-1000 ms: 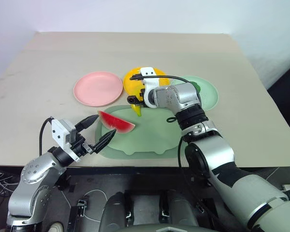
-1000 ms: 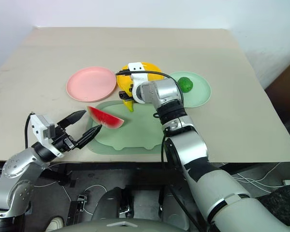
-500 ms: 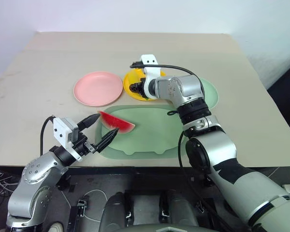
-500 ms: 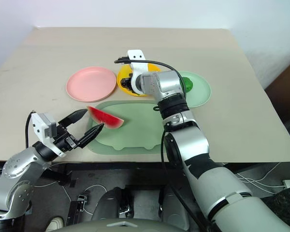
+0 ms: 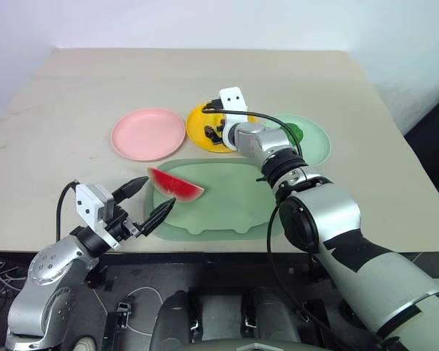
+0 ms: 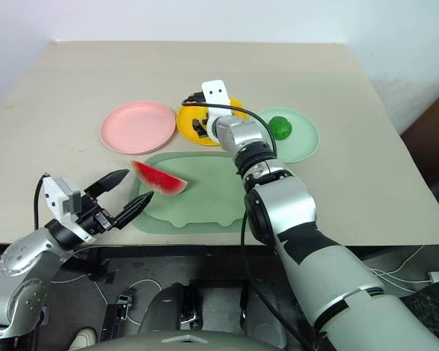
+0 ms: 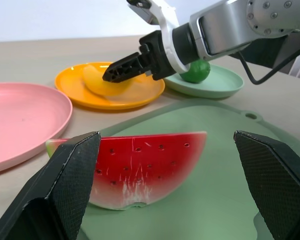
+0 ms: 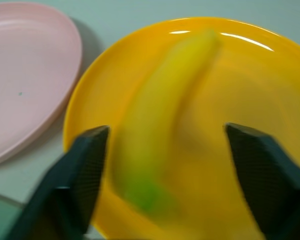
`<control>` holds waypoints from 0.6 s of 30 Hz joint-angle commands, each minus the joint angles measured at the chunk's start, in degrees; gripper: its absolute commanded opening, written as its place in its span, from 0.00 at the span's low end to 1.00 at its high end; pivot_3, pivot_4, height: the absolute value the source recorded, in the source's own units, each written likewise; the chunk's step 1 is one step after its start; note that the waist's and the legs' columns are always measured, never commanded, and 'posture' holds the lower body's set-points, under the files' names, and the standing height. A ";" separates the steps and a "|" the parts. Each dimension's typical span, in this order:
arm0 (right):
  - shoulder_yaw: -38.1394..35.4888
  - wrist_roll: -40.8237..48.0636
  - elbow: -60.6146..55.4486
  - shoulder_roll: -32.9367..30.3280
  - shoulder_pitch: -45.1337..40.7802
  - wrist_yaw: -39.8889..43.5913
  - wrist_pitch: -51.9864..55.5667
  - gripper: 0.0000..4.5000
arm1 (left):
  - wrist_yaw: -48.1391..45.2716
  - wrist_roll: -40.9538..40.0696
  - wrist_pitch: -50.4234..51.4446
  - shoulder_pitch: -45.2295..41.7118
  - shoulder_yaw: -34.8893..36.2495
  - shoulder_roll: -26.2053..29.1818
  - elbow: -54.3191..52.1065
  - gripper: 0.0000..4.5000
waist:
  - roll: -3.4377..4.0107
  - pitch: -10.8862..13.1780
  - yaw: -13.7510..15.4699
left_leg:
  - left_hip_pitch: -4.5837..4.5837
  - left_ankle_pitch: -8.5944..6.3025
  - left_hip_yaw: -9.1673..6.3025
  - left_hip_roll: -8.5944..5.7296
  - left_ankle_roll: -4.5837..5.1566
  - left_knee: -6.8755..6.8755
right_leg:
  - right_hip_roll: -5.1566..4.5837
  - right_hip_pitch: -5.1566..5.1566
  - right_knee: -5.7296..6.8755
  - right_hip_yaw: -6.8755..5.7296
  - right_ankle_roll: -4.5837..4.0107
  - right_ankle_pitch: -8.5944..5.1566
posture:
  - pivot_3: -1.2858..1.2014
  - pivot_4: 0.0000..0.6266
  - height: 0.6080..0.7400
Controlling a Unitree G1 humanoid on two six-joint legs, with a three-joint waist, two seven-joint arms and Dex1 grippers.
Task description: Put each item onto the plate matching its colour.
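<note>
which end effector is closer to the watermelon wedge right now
Left. The left end effector sits open just in front of the watermelon wedge on the tray. The right end effector is farther off, over the yellow plate.

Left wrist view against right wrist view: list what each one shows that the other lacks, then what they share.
Left wrist view alone: the watermelon wedge lying on the pale green tray, between the open fingers of the left end effector; the round dark-green fruit on the mint green plate; and the right arm reaching over the plates.

Right wrist view alone: the open right end effector seen along its own fingers, just above the banana.

Shared: the banana lying on the yellow plate, and the pink plate beside it.
</note>
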 commanded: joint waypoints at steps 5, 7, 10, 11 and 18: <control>-3.78 3.71 -6.14 -1.95 -2.70 8.09 -3.49 0.91 | -0.06 -0.30 -1.97 1.91 1.74 -0.05 -2.37 1.00 | 0.03 -2.52 -0.09 | -0.36 0.02 -0.03 -0.06 0.00 0.02 | 0.01 -0.31 0.18 0.02 0.05 -0.03 | 0.52 0.00 0.66; -3.20 4.79 -12.26 -2.33 -0.02 11.88 -1.80 0.91 | -0.20 -0.40 -2.27 2.28 2.05 -0.06 -2.34 1.00 | 0.00 -2.88 -0.34 | -0.29 0.02 0.11 -0.06 -0.01 -0.01 | 0.05 -0.13 0.03 -0.08 0.07 -0.04 | 0.52 0.00 0.66; -1.20 7.59 -28.39 -2.72 7.98 17.73 3.75 0.91 | -0.07 -0.20 -2.70 2.73 2.14 -0.23 -2.51 1.00 | -0.22 -4.02 -0.40 | -0.06 0.01 0.09 -0.06 -0.02 -0.01 | 0.02 0.10 -0.09 -0.08 0.08 -0.05 | 0.52 0.00 0.66; -0.52 8.34 -33.99 -2.70 10.83 18.45 6.11 0.91 | 0.09 0.04 -2.94 2.93 2.19 -0.31 -2.54 1.00 | -0.24 -4.30 -0.35 | -0.05 0.00 0.07 -0.05 -0.02 -0.02 | 0.02 0.13 -0.12 -0.09 0.08 -0.05 | 0.52 0.00 0.66; 3.95 15.10 -64.11 -5.03 28.40 24.84 18.70 0.91 | 5.38 3.07 -1.90 2.72 0.02 -2.02 -5.36 1.00 | -0.27 -4.97 -0.24 | -0.03 0.00 -0.08 -0.07 -0.02 -0.01 | 0.00 0.11 -0.10 -0.07 0.07 -0.05 | 0.52 0.00 0.66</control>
